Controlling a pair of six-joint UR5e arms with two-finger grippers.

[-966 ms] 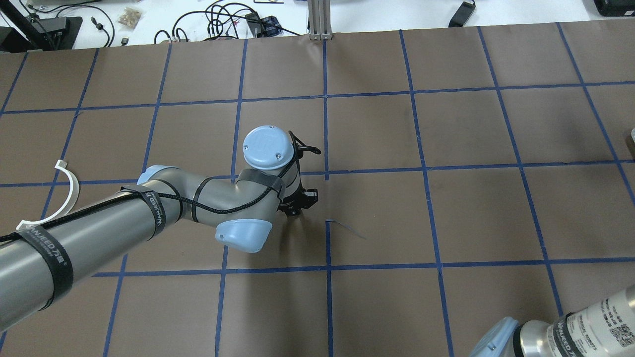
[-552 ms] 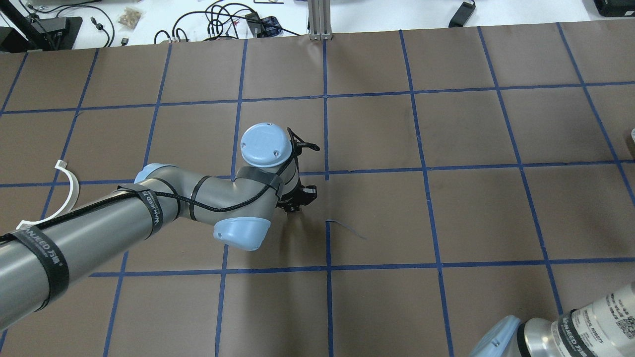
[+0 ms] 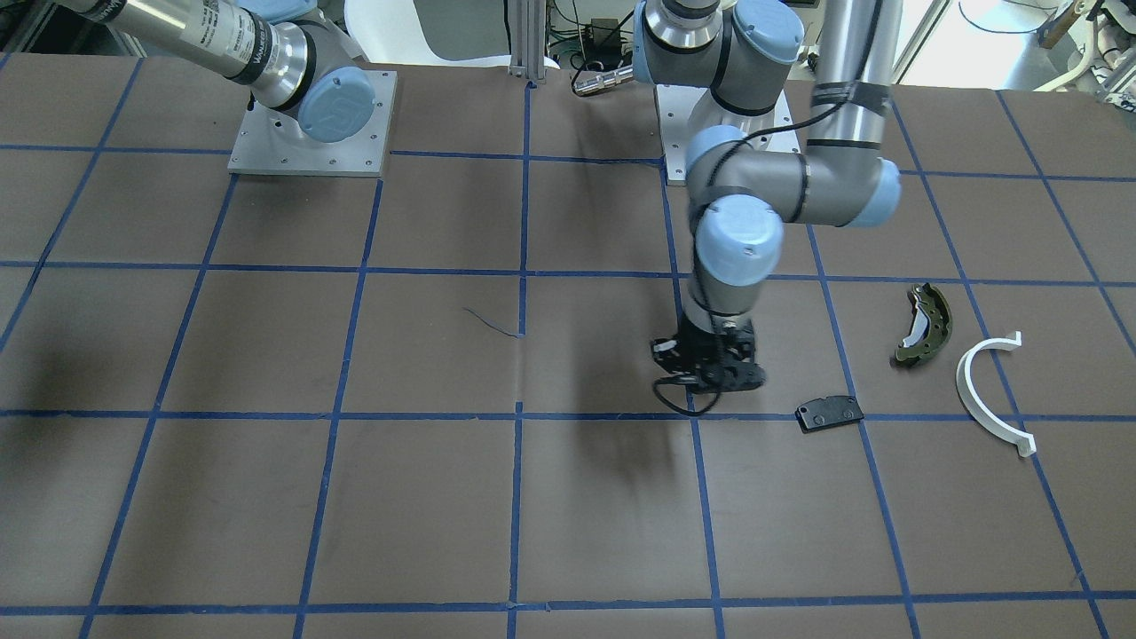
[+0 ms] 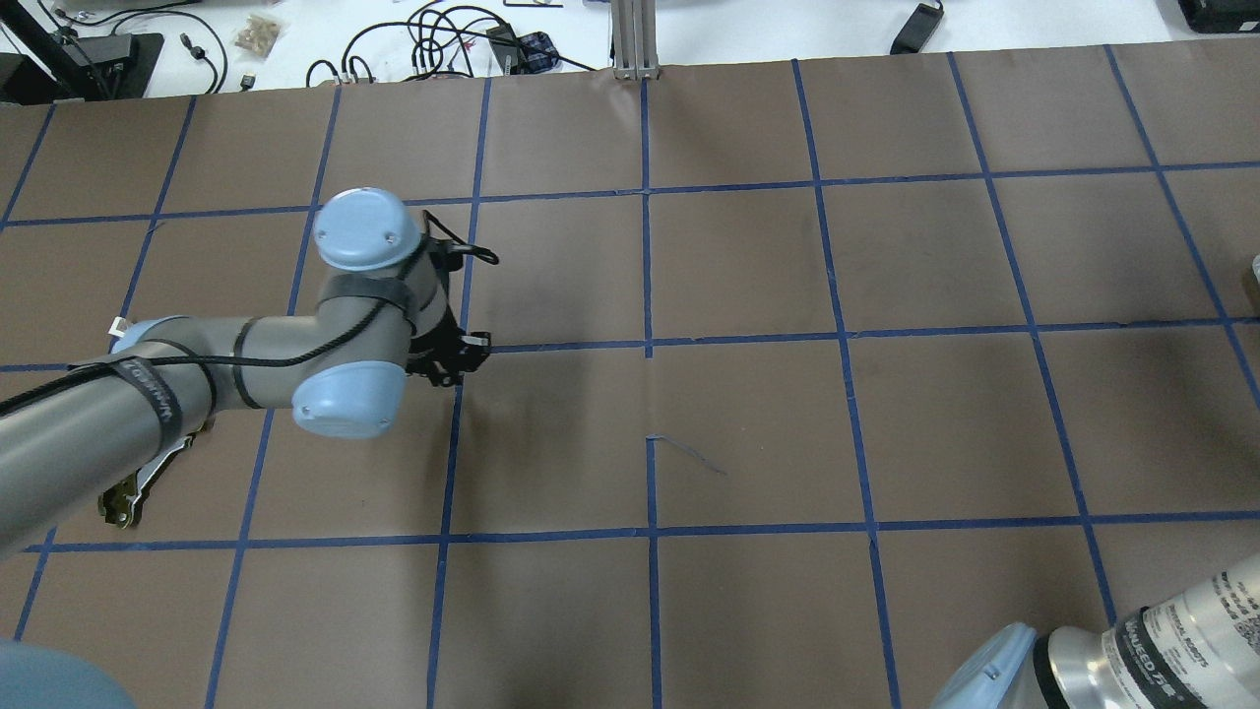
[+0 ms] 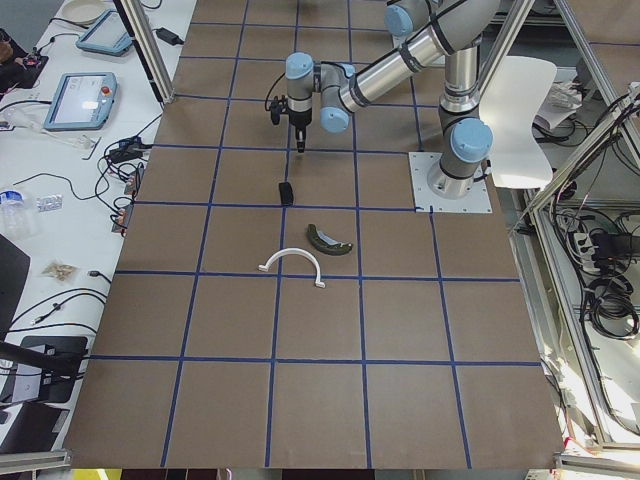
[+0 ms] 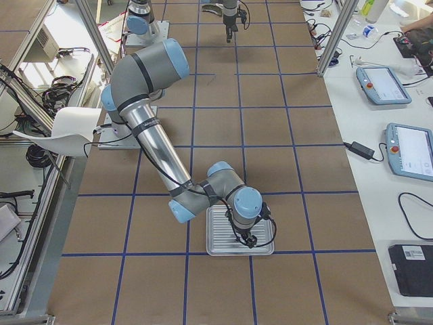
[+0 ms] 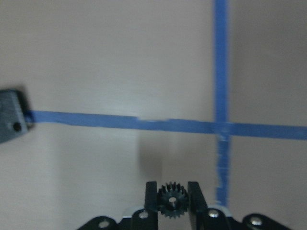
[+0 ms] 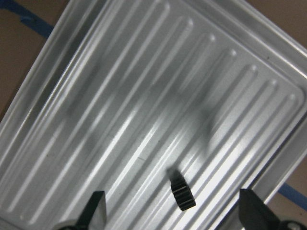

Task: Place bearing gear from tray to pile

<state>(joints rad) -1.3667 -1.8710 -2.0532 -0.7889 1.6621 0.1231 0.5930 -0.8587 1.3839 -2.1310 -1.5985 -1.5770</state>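
The left gripper [image 7: 172,189], clamped on the small black bearing gear [image 7: 171,201] to carry it clear of the table [image 3: 266,497], hangs near the flat black pad [image 3: 830,413] of the pile [image 3: 925,328], seemingly set for release there.

The table [image 3: 266,497] is lit brightly and evenly from overhead, and soft, diffuse shadows are cast on it. The left wrist view is rendered blurred and washed out. Streaks of glare are reflected off the ribbed tray [image 8: 144,96].

Glossy ribbed metal tray [image 8: 144,96] — matt, perhaps plastic bearing gear [image 7: 172,201] (dark)
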